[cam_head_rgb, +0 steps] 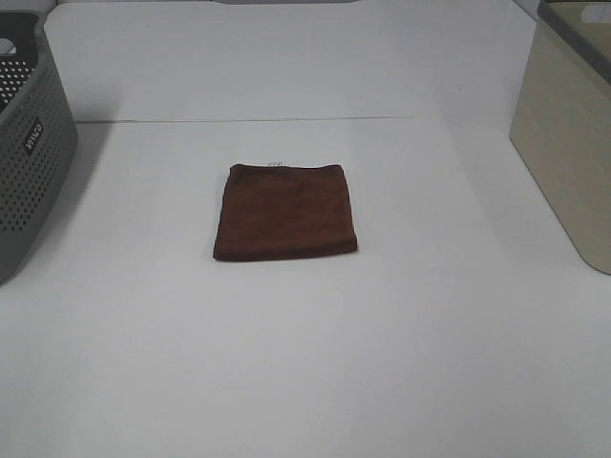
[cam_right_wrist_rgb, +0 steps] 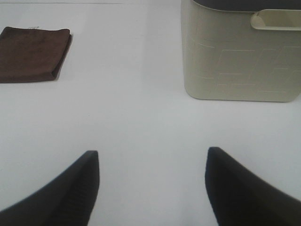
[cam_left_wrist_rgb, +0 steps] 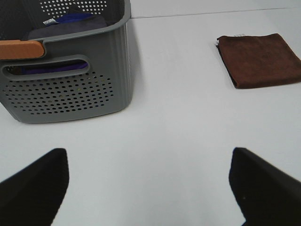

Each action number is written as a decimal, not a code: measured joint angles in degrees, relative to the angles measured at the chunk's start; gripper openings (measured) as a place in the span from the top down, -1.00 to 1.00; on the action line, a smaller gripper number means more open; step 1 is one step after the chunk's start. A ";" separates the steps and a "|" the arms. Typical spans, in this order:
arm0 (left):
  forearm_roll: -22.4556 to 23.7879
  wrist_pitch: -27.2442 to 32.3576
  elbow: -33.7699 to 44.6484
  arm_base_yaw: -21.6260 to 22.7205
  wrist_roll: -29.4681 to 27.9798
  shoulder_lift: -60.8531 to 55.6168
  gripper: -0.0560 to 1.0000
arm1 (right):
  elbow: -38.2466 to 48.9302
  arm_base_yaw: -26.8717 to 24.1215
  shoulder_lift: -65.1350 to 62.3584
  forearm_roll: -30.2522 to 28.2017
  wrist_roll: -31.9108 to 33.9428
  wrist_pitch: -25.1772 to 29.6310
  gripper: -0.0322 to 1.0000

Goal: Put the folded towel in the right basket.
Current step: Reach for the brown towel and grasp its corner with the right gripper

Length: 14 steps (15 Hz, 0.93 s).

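Note:
A folded dark brown towel [cam_head_rgb: 285,211] lies flat in the middle of the white table; it also shows in the left wrist view [cam_left_wrist_rgb: 259,59] and the right wrist view [cam_right_wrist_rgb: 33,54]. The right basket [cam_head_rgb: 568,129] is beige with a grey rim, at the table's right edge, and appears in the right wrist view [cam_right_wrist_rgb: 242,52]. Neither arm shows in the exterior view. My left gripper [cam_left_wrist_rgb: 148,188] is open and empty, well short of the towel. My right gripper [cam_right_wrist_rgb: 153,188] is open and empty, facing the gap between towel and beige basket.
A grey perforated basket [cam_head_rgb: 29,143] stands at the left edge; in the left wrist view [cam_left_wrist_rgb: 66,70] it holds purple and dark cloth and has an orange handle piece [cam_left_wrist_rgb: 21,48]. A seam in the table [cam_head_rgb: 286,119] runs behind the towel.

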 joint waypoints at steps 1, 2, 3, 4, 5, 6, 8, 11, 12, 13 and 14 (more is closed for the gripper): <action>0.00 0.00 0.00 0.00 0.00 0.00 -0.77 | 0.00 0.00 0.00 0.00 0.00 0.00 -0.26; 0.00 0.00 0.00 0.00 0.00 0.00 -0.77 | 0.00 0.00 0.00 0.00 0.00 0.00 -0.26; 0.00 0.00 0.00 0.00 0.00 0.00 -0.77 | 0.00 0.00 0.00 0.00 0.00 0.00 -0.26; 0.00 0.00 0.00 0.00 0.00 0.00 -0.77 | 0.00 0.00 0.00 0.00 0.00 0.00 -0.26; 0.00 0.00 0.00 0.00 0.00 0.00 -0.77 | 0.00 0.00 0.00 0.00 0.00 0.00 -0.26; 0.00 0.00 0.00 0.00 0.00 0.00 -0.77 | 0.00 0.00 0.00 0.00 0.00 0.00 -0.26; 0.00 0.00 0.00 0.00 0.00 0.00 -0.77 | 0.00 0.00 0.00 0.00 0.00 0.00 -0.26; 0.00 0.00 0.00 0.00 0.00 0.00 -0.77 | 0.00 0.00 0.00 0.00 0.00 0.00 -0.26; 0.00 0.00 0.00 0.00 0.00 0.00 -0.77 | 0.00 0.00 0.00 0.00 0.00 0.00 -0.26; 0.00 0.00 0.00 0.00 0.00 0.00 -0.77 | 0.00 0.00 0.00 0.00 0.00 0.00 -0.26; 0.00 0.00 0.00 0.00 0.00 0.00 -0.77 | 0.00 0.00 0.00 0.00 0.00 0.00 -0.26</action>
